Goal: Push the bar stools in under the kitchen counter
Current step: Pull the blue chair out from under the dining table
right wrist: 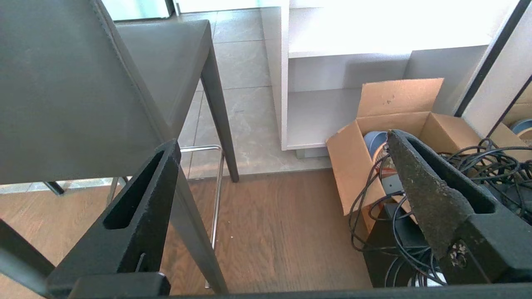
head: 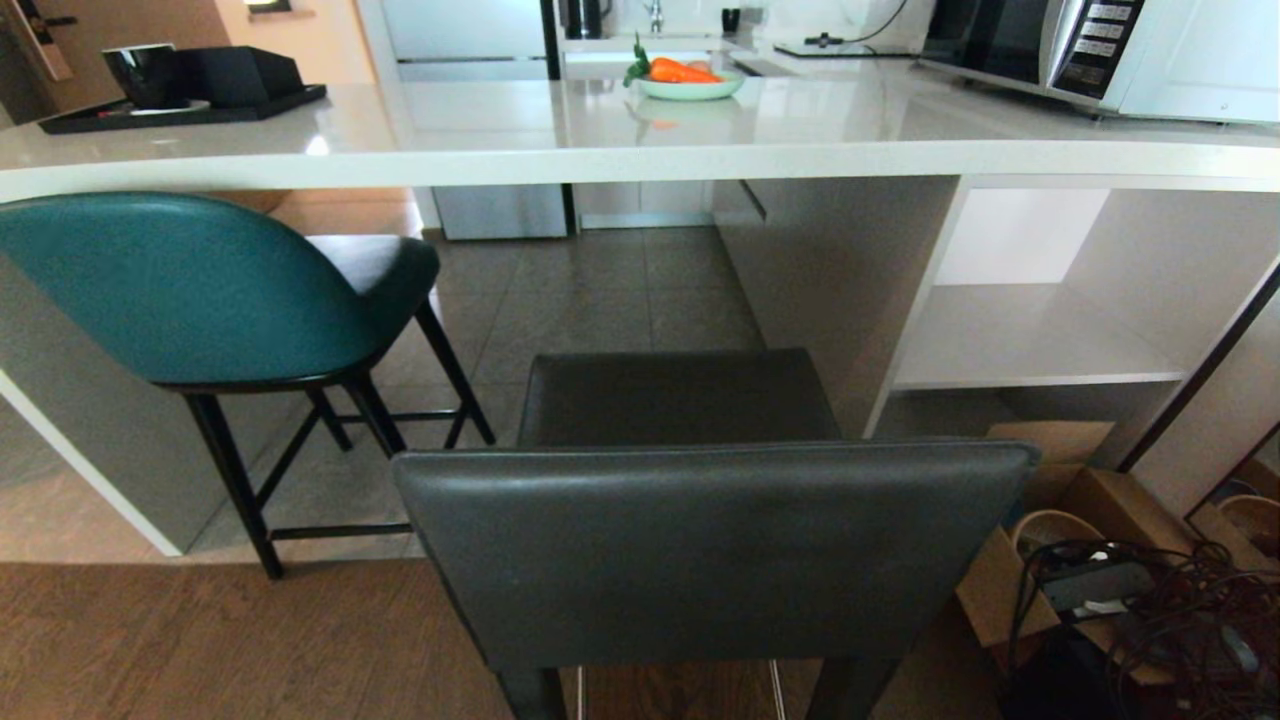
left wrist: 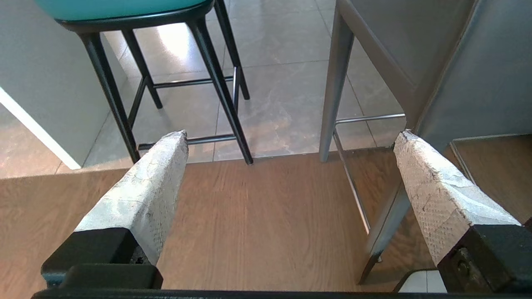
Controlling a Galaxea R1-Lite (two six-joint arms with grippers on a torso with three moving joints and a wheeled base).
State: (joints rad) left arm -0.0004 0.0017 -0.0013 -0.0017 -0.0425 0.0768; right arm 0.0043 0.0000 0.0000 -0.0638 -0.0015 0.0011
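I'm lined up behind the dark grey stool [head: 715, 545], short of the kitchen counter [head: 640, 150], the teal stool [head: 190, 285] tucked partway, both left gripper [left wrist: 289, 141] and right gripper [right wrist: 282, 145] spread and empty, so next comes pushing its back forward.

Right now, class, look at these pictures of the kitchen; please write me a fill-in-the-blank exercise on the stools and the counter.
1. The stool with the rounded back is ____ in colour.
2. The bowl on the kitchen counter holds ____.
3. The dark grey stool has a ____ back.
4. The cardboard box stands on the ____.

Missing words: teal; carrots; rectangular; floor
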